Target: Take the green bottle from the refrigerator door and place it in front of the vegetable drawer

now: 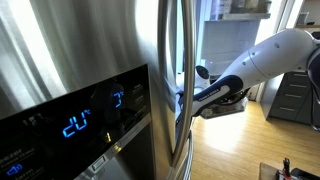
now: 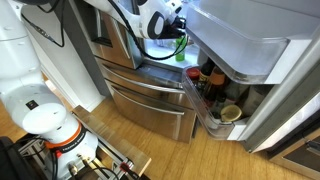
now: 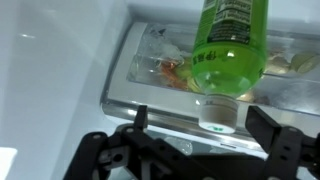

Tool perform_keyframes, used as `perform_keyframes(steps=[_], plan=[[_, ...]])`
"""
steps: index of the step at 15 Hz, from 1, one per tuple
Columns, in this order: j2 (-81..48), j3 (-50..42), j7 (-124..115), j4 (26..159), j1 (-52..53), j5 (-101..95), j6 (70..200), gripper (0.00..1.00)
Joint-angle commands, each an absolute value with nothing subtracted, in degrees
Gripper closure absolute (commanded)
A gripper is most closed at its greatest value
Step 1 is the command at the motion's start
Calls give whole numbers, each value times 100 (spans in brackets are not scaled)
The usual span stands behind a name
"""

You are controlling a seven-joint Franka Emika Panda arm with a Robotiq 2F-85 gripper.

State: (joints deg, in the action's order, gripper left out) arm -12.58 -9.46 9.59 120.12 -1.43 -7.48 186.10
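In the wrist view the green bottle (image 3: 232, 45) is in the middle of the picture, its pale cap end (image 3: 217, 113) toward the camera, over a glass ledge (image 3: 150, 98) in front of the clear vegetable drawer (image 3: 165, 65). My gripper (image 3: 200, 120) is open, with one dark finger on each side of the cap end and not touching it. In an exterior view the bottle (image 2: 181, 47) shows just below the gripper (image 2: 172, 27) inside the fridge. The refrigerator door (image 2: 245, 40), with its white lining, stands open. In the other exterior view the gripper is hidden.
The door's lower rack (image 2: 205, 110) holds dark jars (image 2: 208, 78) and a pale bowl (image 2: 232, 113). A stainless door with a blue display (image 1: 75, 125) fills the near side, and the arm (image 1: 250, 65) reaches past its edge. Drawer fronts (image 2: 150, 100) sit below.
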Motion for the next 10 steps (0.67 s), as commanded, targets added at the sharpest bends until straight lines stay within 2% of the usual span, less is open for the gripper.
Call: perform_keyframes(steps=[1,5,10], plan=[[-1052,-1561,690,12043,417,-779,18241,0],[-811,-2502,138,11899,1237,-1118,17853,0],[-418,-3068,-1154,11603,1908,-1902,17022,0]])
